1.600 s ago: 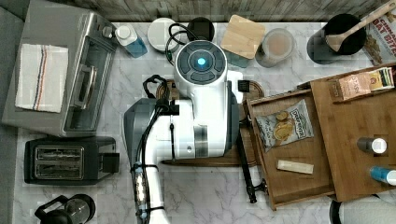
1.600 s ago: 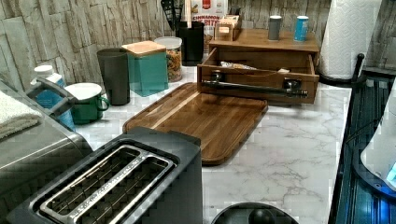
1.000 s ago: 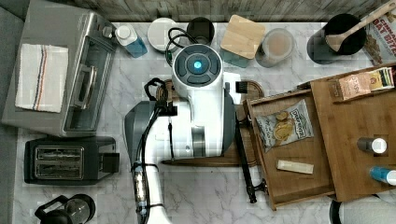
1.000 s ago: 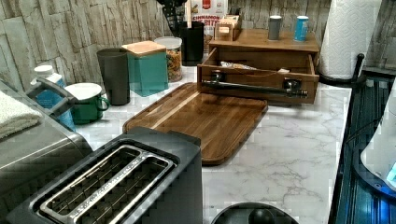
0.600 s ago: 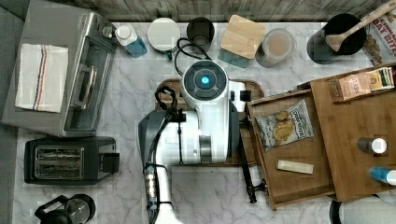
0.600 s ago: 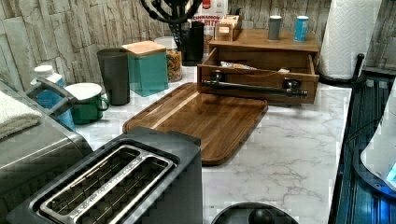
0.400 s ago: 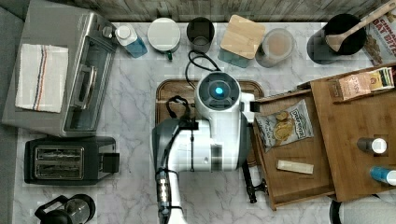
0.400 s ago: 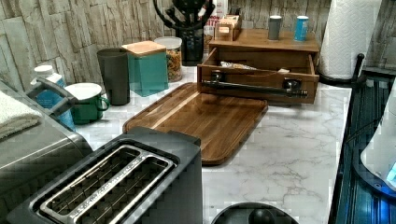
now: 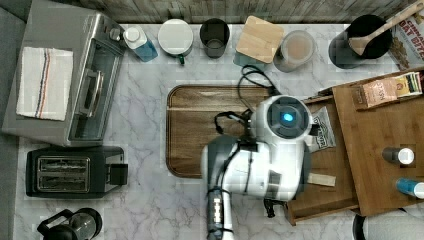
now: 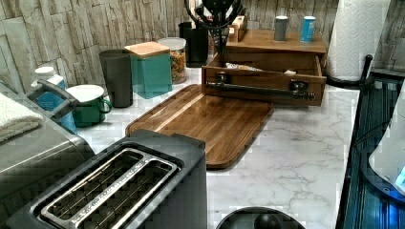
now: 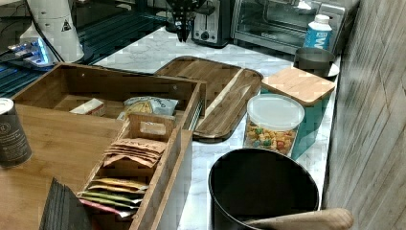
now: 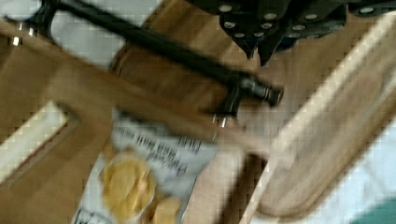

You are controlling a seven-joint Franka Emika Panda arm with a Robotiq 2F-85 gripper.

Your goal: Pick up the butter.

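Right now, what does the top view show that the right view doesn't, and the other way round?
The top view alone gives the striped towel on the toaster oven and the kettle in the top view's lower left corner. The right view alone gives the cereal inside the clear jar. Both share the open drawer holding the butter and the snack bag.

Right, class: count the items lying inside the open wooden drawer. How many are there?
2. In the drawer, the butter lies toward the right view's left, the snack bag beside it. The walls may hide more.
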